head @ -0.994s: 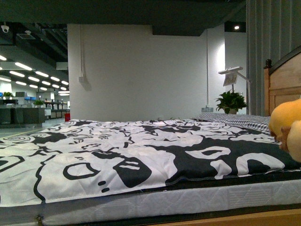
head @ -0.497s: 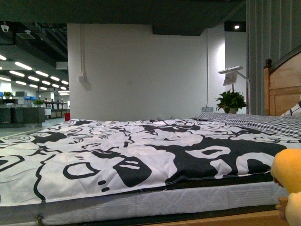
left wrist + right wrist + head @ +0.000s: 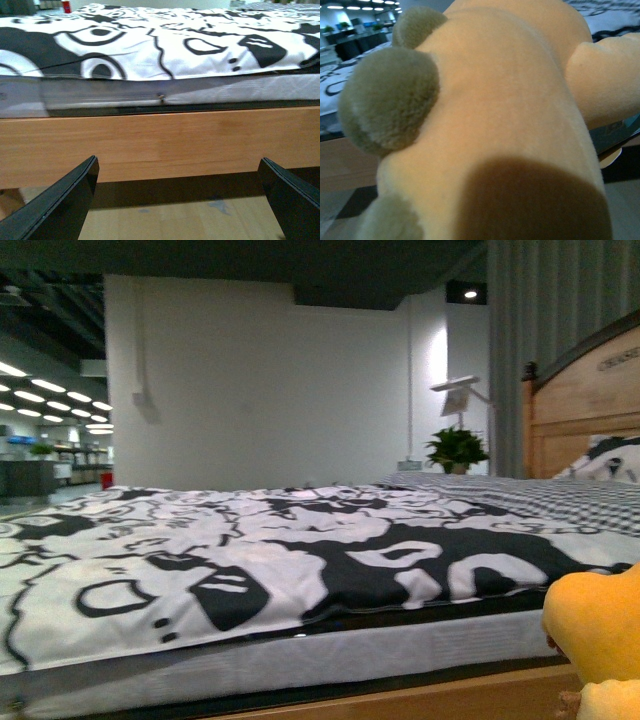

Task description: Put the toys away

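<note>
Soft orange-yellow plush animal point(image 3: 596, 625) was lowered earlier from above the black-and-white bedspread point(image 3: 300, 560) to low beside the pale mattress point(image 3: 380, 642), so it's en route; left gripper point(image 3: 177, 161) gapes empty, right gripper's fingers hidden, can't tell.

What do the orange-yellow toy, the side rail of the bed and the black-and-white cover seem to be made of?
Toy: soft plush with a matte, short, fuzzy pile.
Side rail: wood or perhaps wood veneer, smooth, with a faint grain showing.
Cover: thin printed fabric that lies in soft wrinkles, with maybe a slight sheen.
</note>
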